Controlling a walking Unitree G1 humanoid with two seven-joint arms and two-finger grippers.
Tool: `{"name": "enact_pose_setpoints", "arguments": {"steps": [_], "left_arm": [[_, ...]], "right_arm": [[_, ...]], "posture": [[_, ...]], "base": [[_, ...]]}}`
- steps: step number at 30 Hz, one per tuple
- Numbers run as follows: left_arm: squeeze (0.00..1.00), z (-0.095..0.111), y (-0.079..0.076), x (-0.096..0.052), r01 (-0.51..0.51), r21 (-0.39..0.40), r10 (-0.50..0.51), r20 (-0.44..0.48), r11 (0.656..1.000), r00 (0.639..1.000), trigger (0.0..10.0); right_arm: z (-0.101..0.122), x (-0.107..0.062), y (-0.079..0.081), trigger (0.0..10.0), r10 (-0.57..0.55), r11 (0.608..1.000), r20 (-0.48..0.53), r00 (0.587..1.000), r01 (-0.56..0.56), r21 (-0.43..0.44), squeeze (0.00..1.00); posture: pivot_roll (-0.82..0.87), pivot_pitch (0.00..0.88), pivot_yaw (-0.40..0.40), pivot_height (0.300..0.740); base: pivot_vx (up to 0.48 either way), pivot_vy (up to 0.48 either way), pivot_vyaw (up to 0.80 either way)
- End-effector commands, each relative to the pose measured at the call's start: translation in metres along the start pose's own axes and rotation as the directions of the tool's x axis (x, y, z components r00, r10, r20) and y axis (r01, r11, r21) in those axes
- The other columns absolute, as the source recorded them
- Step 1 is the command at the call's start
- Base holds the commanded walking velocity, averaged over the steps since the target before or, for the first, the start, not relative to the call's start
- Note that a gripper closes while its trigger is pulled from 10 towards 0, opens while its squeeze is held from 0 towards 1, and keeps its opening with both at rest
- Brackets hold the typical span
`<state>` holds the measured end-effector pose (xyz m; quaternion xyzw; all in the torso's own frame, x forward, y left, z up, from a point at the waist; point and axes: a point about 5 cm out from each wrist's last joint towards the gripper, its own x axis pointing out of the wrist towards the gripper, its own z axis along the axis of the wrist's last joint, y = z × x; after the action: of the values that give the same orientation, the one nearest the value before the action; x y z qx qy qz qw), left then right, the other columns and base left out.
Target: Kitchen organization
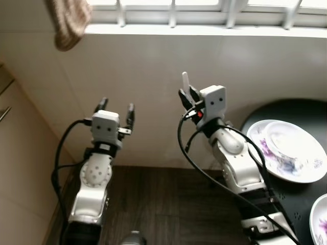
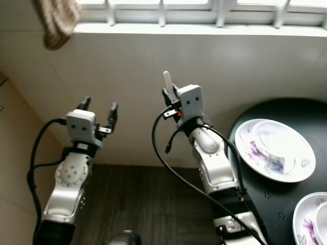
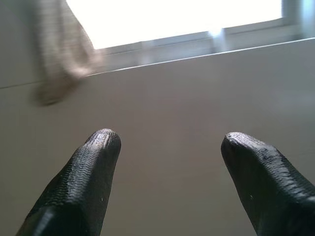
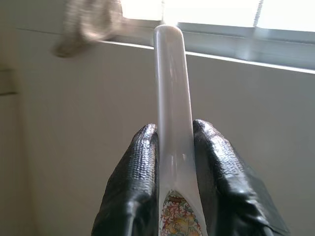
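Right gripper (image 1: 188,95) clenched on a white spoon (image 4: 172,98), handle up, carried clear; left gripper (image 1: 116,109) spread wide, ready.

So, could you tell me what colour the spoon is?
White spoon, with a floral print near the base; right wrist view shows it best.

I can't read any text, label, brand, number or sign from my feeds. The plates (image 1: 291,153) on the dark surface (image 1: 286,109) carry only a purple flower pattern, no lettering. The white spoon (image 4: 172,147) has a coloured ornament near where the fingers (image 4: 135,187) pinch it, but it forms no letters I can make out. The robot's grey wrist housings show small dark dots and no readable marking.
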<state>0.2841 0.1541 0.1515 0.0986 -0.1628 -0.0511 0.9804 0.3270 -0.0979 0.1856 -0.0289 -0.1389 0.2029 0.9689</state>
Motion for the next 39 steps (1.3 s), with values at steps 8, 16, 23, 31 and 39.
{"name": "enact_pose_setpoints", "arguments": {"steps": [8,16,23,31,39], "left_arm": [[0.0,0.0052,0.003,-0.0004,-0.004,0.001,0.004,0.031,1.0,1.0,10.0],[0.0,0.0068,0.0035,-0.0002,-0.005,-0.005,0.005,0.042,1.0,0.999,10.0],[0.0,0.0074,0.0035,-0.0001,-0.004,-0.007,0.004,0.047,1.0,0.999,10.0],[0.0,0.0081,0.0028,0.0,-0.002,-0.01,0.003,0.053,1.0,0.999,10.0],[0.0,0.009,0.003,0.0,-0.003,-0.01,0.003,0.059,1.0,0.998,10.0]], "right_arm": [[0.0058,0.005,0.007,0.0,0.024,0.999,0.037,0.999,-0.023,-0.026,0.0],[0.0081,0.0073,0.0058,0.0,0.019,0.999,0.049,0.999,-0.018,-0.033,0.0],[0.0076,0.0078,0.0045,0.0,-0.006,1.0,0.055,0.998,0.006,0.003,0.0],[0.0081,0.0085,0.0045,0.0,-0.002,1.0,0.062,0.998,0.003,-0.005,0.0],[0.0089,0.0095,0.0055,0.0,-0.01,1.0,0.07,0.997,0.01,-0.009,0.0]], "posture": [[0.0,0.0,-0.039,0.74],[0.0,0.0,-0.039,0.74],[0.0,0.0,-0.041,0.74],[0.0,0.0,-0.04,0.74],[0.01,0.0,-0.039,0.74]], "base": [[0.0,0.0,0.8],[0.0,0.0,0.8],[0.07,0.0,0.46],[0.271,0.0,0.06],[0.299,0.0,0.66]]}}
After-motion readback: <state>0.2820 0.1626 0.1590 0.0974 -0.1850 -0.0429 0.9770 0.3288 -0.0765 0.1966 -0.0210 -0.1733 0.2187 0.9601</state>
